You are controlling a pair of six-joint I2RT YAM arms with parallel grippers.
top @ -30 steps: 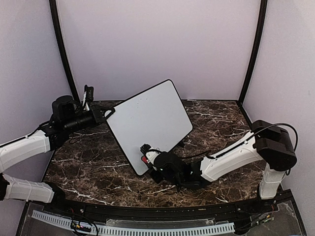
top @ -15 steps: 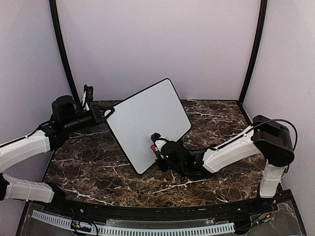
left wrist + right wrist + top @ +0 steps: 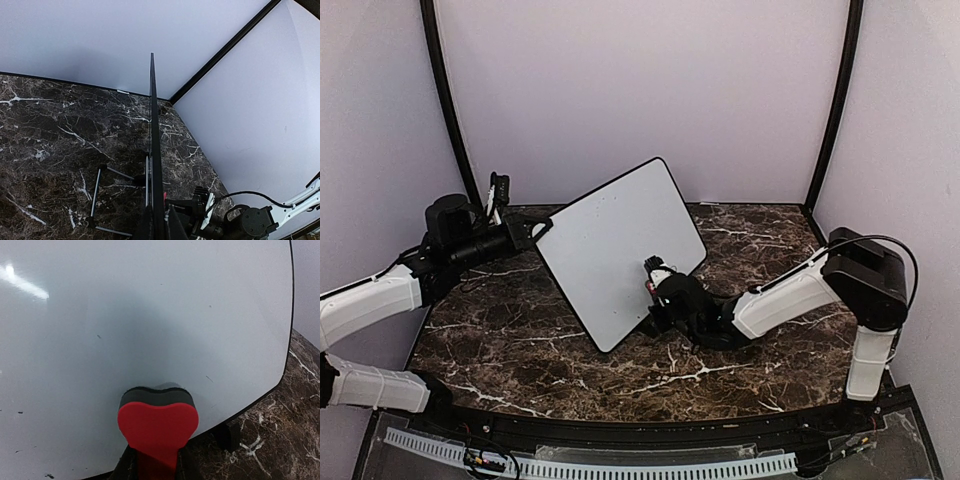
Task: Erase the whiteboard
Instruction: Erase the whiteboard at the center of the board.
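Holding the board (image 3: 620, 250) up on edge is the left gripper (image 3: 535, 232), its fingers pinched on the frame at the board's left corner. In the left wrist view we look straight along the frame, with a finger on either side of it. We judge this grip is there to steady the board so it does not slide or tip back when pushed from the front.

The right gripper (image 3: 655, 283) is clamped on a red eraser (image 3: 157, 427), fingers closed on its narrow end. The eraser's dark felt face is pressed flat against the board's lower right part, close to the bottom edge. We read that low, reaching pose as the way to bring the felt square to the tilted face.

The board stands on the table (image 3: 520, 340) toward the back, between the two arms and left of centre. It leans back, and its near lower corner points toward us. A thin grey stand (image 3: 100, 200) shows behind it, and a small black foot (image 3: 227, 435) sits under its edge.

The face looks almost wholly white and glossy, with a bright glare streak at upper left in the right wrist view. We see no writing, only a few tiny dark specks (image 3: 20, 412) scattered about, some near the bottom edge. By our judgement the wiping is nearly done, with those bits left.
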